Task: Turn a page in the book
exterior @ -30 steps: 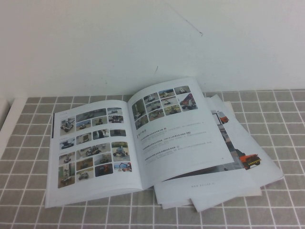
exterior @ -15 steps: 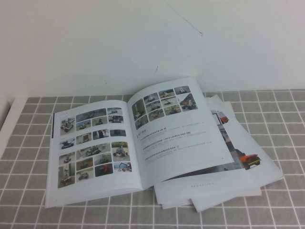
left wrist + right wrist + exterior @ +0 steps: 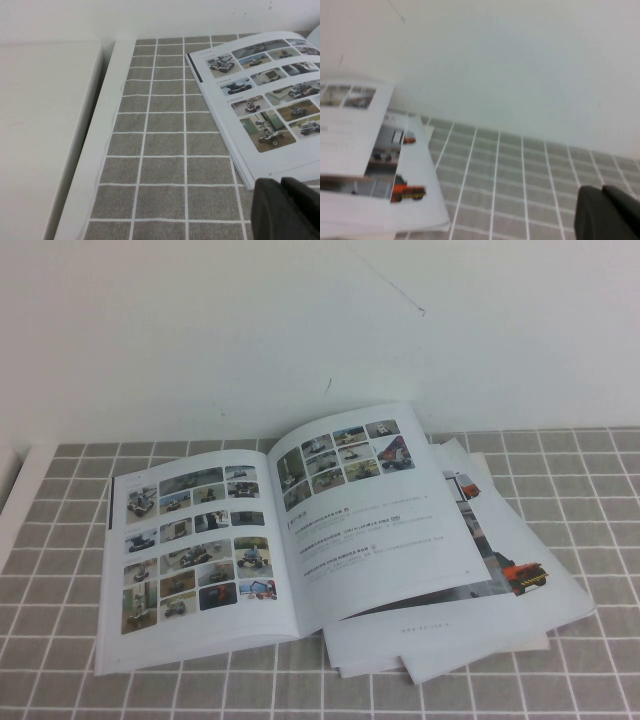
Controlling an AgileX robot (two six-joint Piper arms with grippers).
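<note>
**Book lies open, both grippers off to the sides**

From the high camera I see the book (image 3: pixel 290 540) lying open on the grey tiled surface (image 3: pixel 60 540), close to the white wall (image 3: pixel 300 320). Its left-hand leaf carries a grid of small colour photos of wheeled machines. The right-hand page (image 3: pixel 375 515) has a smaller block of photos near its top and several lines of text below; it arches upward, its outer edge raised off what lies beneath. The text is too small for me to read. Under the book's right half, a stack of loose sheets (image 3: pixel 520 585) fans out, showing an orange-red machine picture.

Neither arm shows in the high view. In the left wrist camera, the left gripper (image 3: pixel 286 209) appears as a dark shape at the frame's corner, just off the near corner of the book's (image 3: pixel 260 105) photo leaf, not touching it; I cannot tell how its fingers stand. A small page number is printed near that corner, but I cannot make it out reliably. A white ledge (image 3: pixel 85 150) borders the tiles there.

In the right wrist camera, the right gripper (image 3: pixel 607 212) is a dark blurred shape over bare tiles, well apart from the loose sheets (image 3: pixel 405 200); I cannot tell whether it is apart or together.
</note>
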